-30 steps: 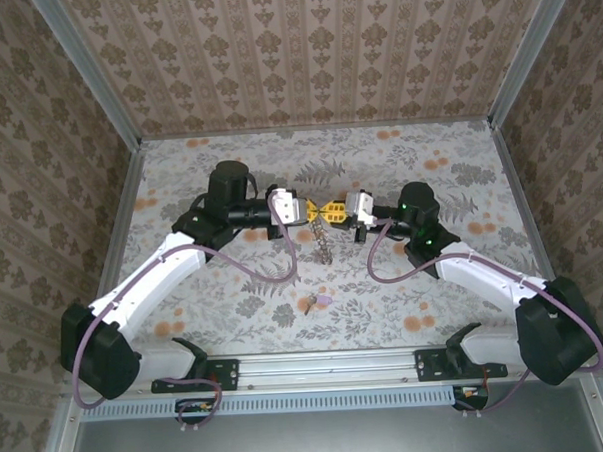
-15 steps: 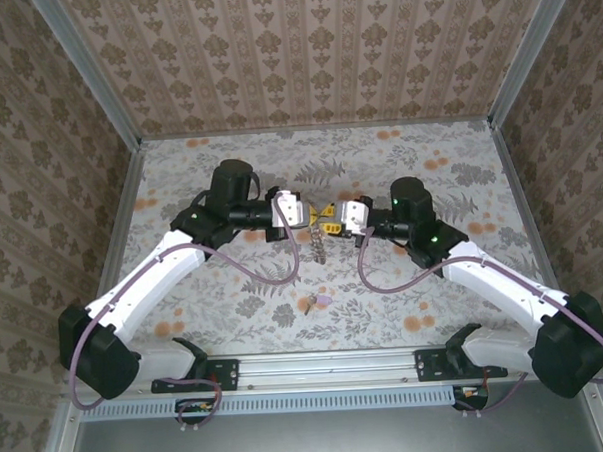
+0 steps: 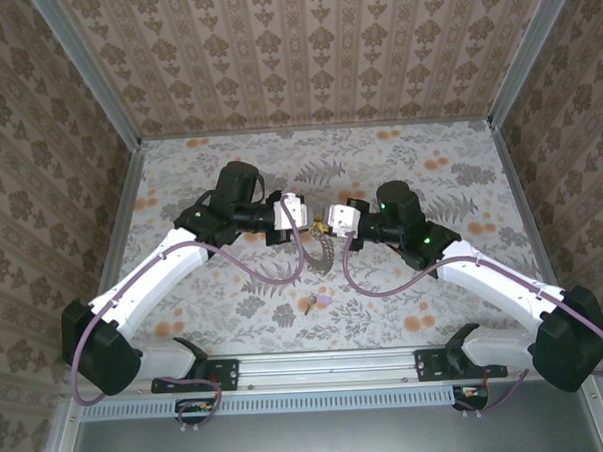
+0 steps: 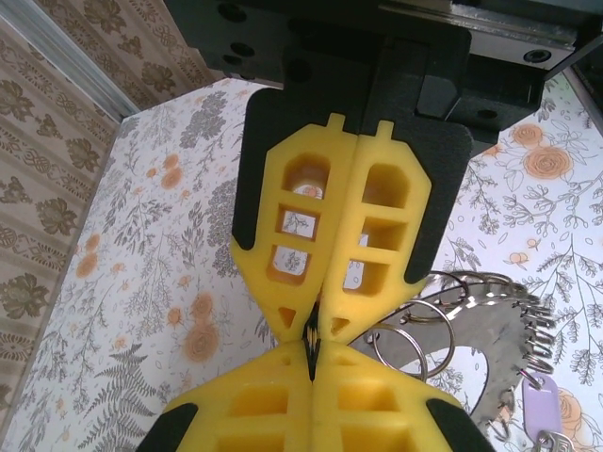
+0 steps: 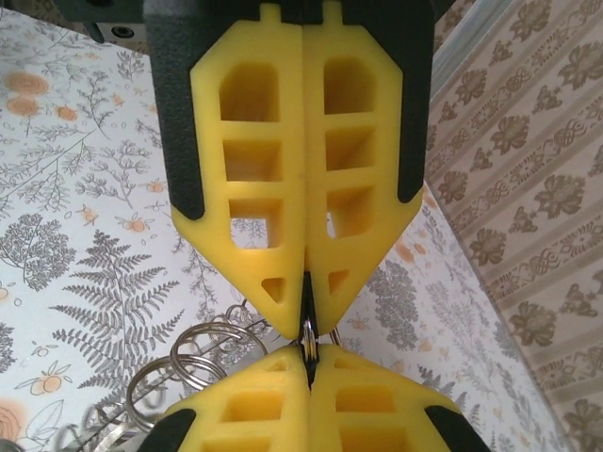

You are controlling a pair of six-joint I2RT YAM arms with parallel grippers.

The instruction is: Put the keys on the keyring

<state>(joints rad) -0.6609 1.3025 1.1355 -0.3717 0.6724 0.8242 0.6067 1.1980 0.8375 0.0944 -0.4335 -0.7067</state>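
The keyring (image 3: 323, 251), a metal loop carrying several small wire rings, hangs over the middle of the table. My left gripper (image 3: 314, 223) and right gripper (image 3: 330, 226) meet tip to tip above it, both shut on its wire. In the left wrist view my gripper (image 4: 314, 335) pinches a thin edge and the keyring (image 4: 476, 311) fans out to the right. In the right wrist view my gripper (image 5: 307, 325) clamps a shiny wire, with the keyring (image 5: 184, 369) at lower left. The keys (image 3: 316, 303), small purple and tan pieces, lie on the table nearer the front, apart from both grippers.
The floral tabletop (image 3: 449, 169) is walled by patterned panels at the back and sides. A metal rail (image 3: 328, 363) with both arm bases runs along the near edge. Cables loop from each arm over the table's middle.
The right arm has turned. The meeting point of the two grippers has shifted slightly toward the near edge. The keyring still hangs beneath them and the keys have not moved.
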